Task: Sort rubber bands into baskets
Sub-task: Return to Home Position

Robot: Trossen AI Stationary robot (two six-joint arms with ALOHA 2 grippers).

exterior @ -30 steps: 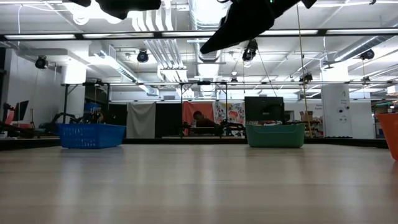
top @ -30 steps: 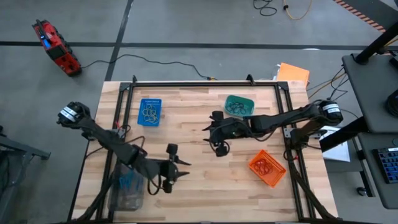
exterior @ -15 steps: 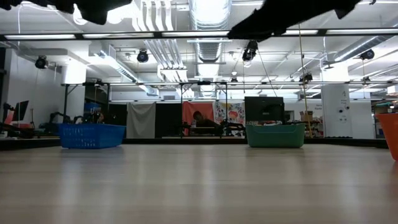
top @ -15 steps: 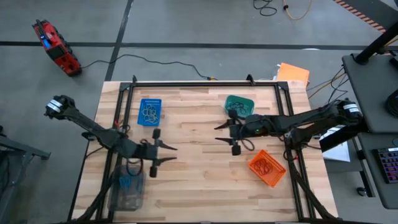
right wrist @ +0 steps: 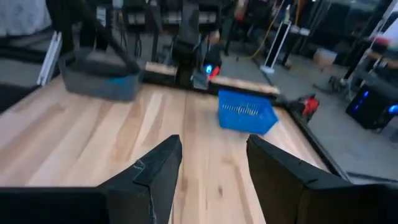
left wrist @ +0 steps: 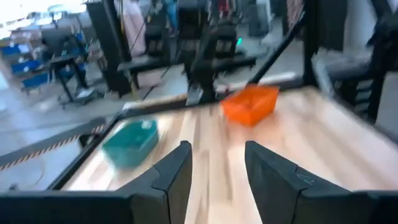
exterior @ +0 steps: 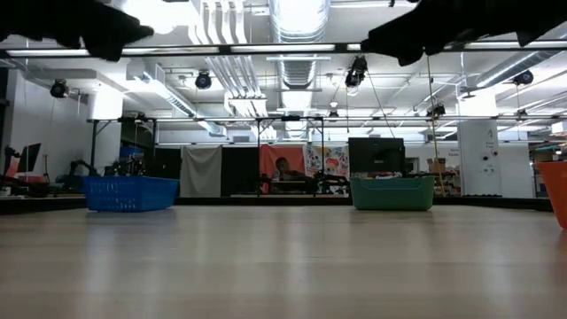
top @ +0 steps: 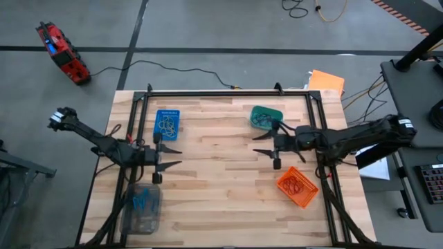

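Observation:
Four baskets stand on the wooden table: a blue one (top: 166, 124) with yellowish rubber bands (top: 167, 126), a teal one (top: 266, 117) with dark bands, an orange one (top: 297, 187) with orange-red bands (top: 293, 184), and a clear-grey one (top: 140, 209) with blue bands (top: 140, 202). My left gripper (top: 174, 158) hangs open and empty above the table's left side, between the blue and clear-grey baskets. My right gripper (top: 259, 145) hangs open and empty between the teal and orange baskets. Each wrist view shows bare wood between the fingers (left wrist: 176, 177) (right wrist: 155, 171).
A black frame (top: 221, 93) runs along the table's edges. A flat orange sheet (top: 326, 81) lies beyond the far right corner. A red device (top: 62, 52) sits on the floor at the far left. Bare wood (top: 218, 173) spreads across the table's middle.
Both arms have drawn back from the middle with nothing held. My left gripper has gone toward the table's left and far edges. My right gripper has gone toward the right edge. The baskets have kept their places.

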